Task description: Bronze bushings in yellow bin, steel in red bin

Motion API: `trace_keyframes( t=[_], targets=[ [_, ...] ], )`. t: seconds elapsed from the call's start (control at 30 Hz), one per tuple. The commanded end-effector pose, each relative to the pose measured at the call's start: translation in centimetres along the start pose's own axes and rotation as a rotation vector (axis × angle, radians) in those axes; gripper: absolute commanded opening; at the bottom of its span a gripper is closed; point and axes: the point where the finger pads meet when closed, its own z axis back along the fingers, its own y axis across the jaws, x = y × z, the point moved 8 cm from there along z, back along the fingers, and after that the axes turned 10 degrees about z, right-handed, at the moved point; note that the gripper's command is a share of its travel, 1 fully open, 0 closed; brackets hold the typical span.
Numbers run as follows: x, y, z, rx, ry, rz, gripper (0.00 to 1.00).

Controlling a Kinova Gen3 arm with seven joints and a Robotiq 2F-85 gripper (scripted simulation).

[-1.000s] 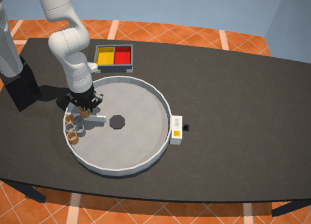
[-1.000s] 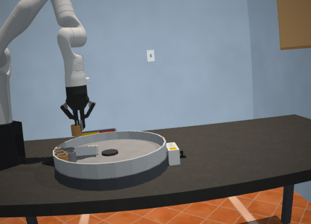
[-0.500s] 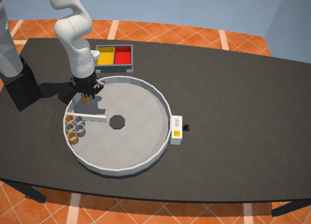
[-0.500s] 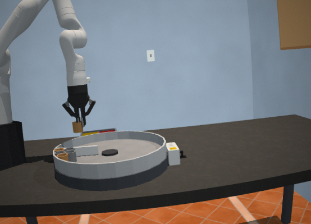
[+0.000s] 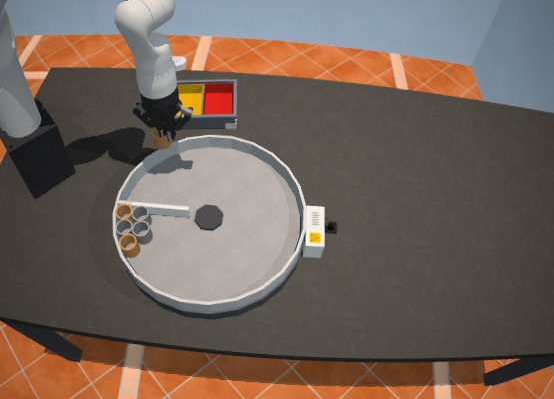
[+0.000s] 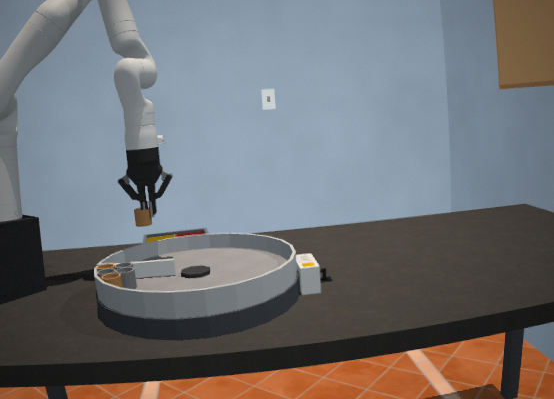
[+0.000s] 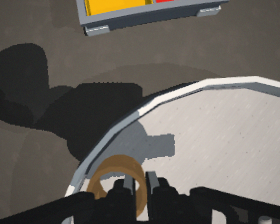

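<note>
Your gripper [image 5: 168,135] [image 6: 148,210] [image 7: 140,185] has its jaws narrow, closed on the wall of one bronze bushing [image 5: 160,141] [image 6: 143,217] [image 7: 118,162]. You hold this bushing in the air, higher than the rim of the turntable [image 5: 240,183] [image 6: 240,258] [image 7: 231,130], at its side toward the bins. The yellow bin [image 5: 192,102] [image 6: 161,238] [image 7: 116,7] and the red bin [image 5: 218,99] [image 6: 191,234] [image 7: 164,1] are outside the turntable, beyond its far rim in the top view. On the turntable, near its left rim in that view, you have two other bronze bushings [image 5: 129,253] [image 6: 111,281] and three steel bushings [image 5: 141,235] [image 6: 129,278], all standing upright.
</note>
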Motion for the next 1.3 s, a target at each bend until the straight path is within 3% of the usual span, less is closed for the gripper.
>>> trace_keyframes(
  t=[0.0, 0.1, 0.27, 0.4, 0.53, 0.77, 0.93, 1.27],
  targets=[
    [-2.2, 0.4, 0.1, 0.000, -0.002, 0.049, 0.00],
    [-2.2, 0.4, 0.1, 0.000, -0.002, 0.049, 0.00],
    [-7.8, 0.8, 0.1, 0.000, -0.002, 0.046, 0.00],
    [-8.1, 0.9, 0.1, 0.000, -0.002, 0.049, 0.00],
    [-12.8, 1.2, 0.1, 0.000, -0.002, 0.048, 0.00],
    [-14.0, 1.3, 0.1, 0.000, -0.002, 0.049, 0.00],
    [-19.6, 1.7, 0.1, 0.000, -0.002, 0.045, 0.00],
    [-19.9, 1.7, 0.1, 0.000, -0.002, 0.049, 0.00]
  ],
)
